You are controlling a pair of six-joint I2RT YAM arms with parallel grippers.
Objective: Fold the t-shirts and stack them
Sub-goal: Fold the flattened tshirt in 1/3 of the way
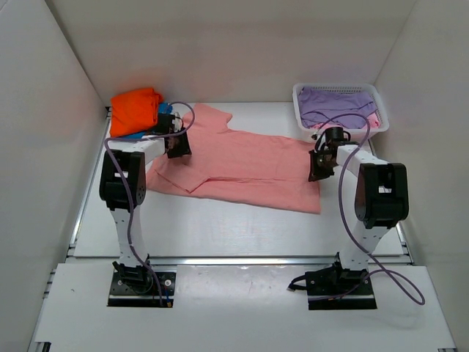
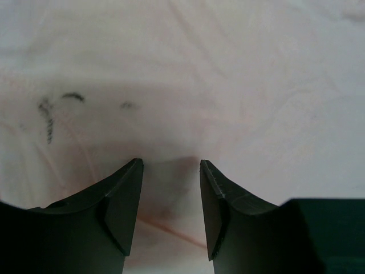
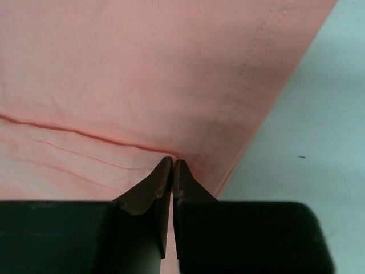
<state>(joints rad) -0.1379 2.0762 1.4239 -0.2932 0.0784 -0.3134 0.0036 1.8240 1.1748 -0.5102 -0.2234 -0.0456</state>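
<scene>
Salmon-pink t-shirt (image 1: pixel 249 169) lies partly folded lengthwise on the white counter (image 1: pixel 220 227), soft and lightly creased. Its long axis runs left to right, sleeves at the left and stitched hem at the right. Also in view: an orange t-shirt (image 1: pixel 135 110) folded on a blue t-shirt (image 1: pixel 130 136) at the far left, and a lavender t-shirt (image 1: pixel 337 99) heaped in one white mesh basket (image 1: pixel 297 103). Left tool (image 2: pixel 171 165) stands parted over the pink cloth. Right tool (image 3: pixel 173 162) is pinched narrow on the hem corner.
</scene>
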